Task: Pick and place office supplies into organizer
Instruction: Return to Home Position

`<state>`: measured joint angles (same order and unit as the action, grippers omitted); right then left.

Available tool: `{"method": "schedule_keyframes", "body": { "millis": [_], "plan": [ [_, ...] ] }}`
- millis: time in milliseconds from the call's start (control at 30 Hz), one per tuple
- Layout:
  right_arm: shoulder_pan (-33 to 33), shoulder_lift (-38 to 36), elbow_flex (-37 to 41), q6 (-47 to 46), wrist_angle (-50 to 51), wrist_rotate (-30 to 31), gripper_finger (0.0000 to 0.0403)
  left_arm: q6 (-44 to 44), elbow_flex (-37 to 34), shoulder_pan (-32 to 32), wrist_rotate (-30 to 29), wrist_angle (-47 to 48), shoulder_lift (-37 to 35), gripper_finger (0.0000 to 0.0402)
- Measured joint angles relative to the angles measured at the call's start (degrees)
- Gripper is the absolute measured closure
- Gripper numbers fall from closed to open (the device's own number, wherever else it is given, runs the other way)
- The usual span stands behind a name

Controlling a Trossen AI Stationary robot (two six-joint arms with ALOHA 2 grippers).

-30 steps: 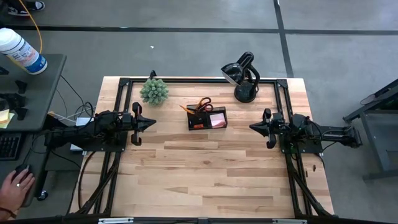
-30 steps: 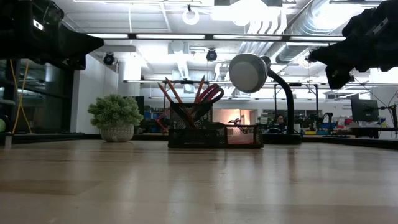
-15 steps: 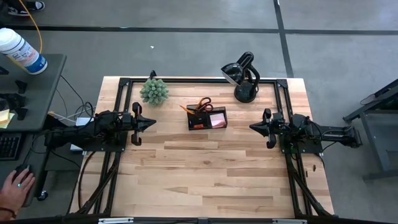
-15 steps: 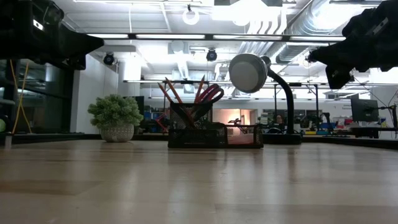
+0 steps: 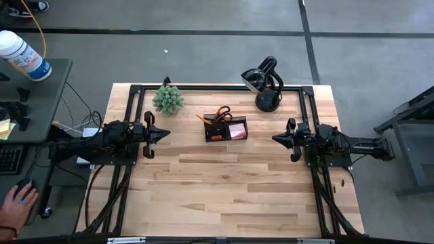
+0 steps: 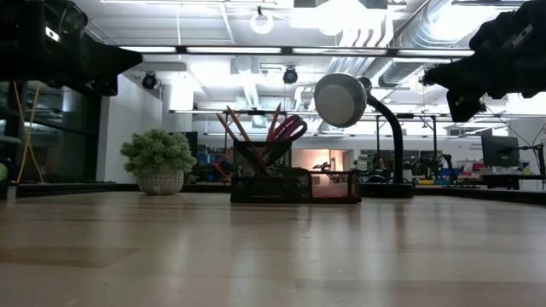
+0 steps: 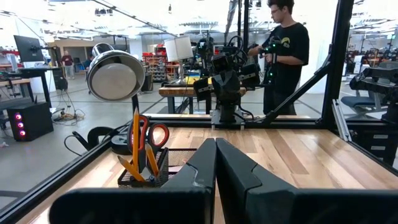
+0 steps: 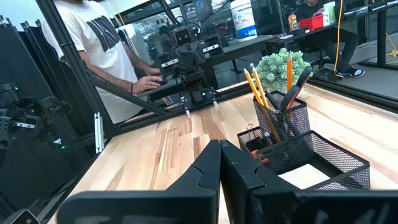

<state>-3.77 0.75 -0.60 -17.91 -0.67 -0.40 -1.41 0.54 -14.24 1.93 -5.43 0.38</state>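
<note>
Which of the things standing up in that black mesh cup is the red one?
The scissors: their red handles stick up out of the organizer, while the others standing with them are thin yellow-orange pencils.

High view: inside the organizer [image 5: 226, 129], only the scissors [image 5: 222, 112], a pencil and a pink pad [image 5: 237, 129] can be told; the remaining contents are too small. Low view: the mesh wall hides the lower ends of the pencils [image 6: 235, 126]; the picture's edges crop the left arm [image 6: 51, 47] and the right arm [image 6: 503, 51]. Right wrist view: a person [image 8: 102, 56] is cut off above the shoulders by the edge.
</note>
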Motion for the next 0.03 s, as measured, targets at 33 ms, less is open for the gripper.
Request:
{"method": "schedule_keyframes", "body": {
  "millis": [33],
  "plan": [
    [0.0,0.0,0.0,0.0,0.0,0.0,0.0402,0.0,0.0,0.0,0.0,0.0,0.0,0.0401]
  ]
}}
